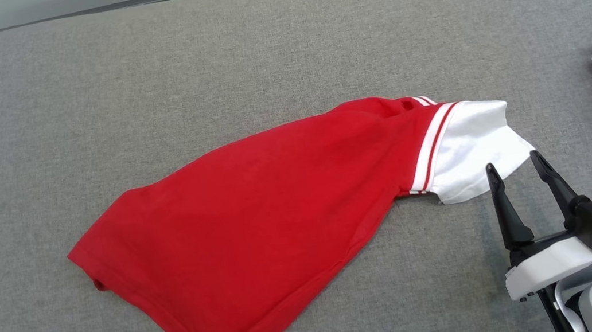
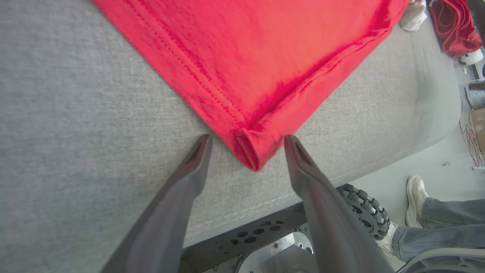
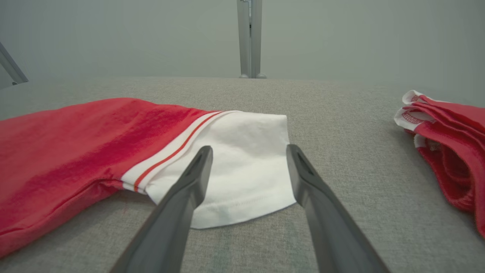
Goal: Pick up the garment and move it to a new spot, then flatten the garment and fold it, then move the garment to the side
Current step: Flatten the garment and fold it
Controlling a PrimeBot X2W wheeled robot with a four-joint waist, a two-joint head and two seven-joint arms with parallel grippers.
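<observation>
Red white-sleeved shirt: looks folded once, on grey fabric surface.
Left claw: wide, astride hem corner.
Right claw: wide, at sleeve.
Remaining: more folds, move aside.

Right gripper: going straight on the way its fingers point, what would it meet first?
Most likely the white sleeve of the red garment, just ahead of the right gripper's open fingers, though its height is unclear.

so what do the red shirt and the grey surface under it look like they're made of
Red shirt: soft matte knit, probably cotton; it lies limp and the hem shows double stitching. Grey surface: matte woven fabric, going by its fine flecked weave and a stitched seam along the edge.
</observation>
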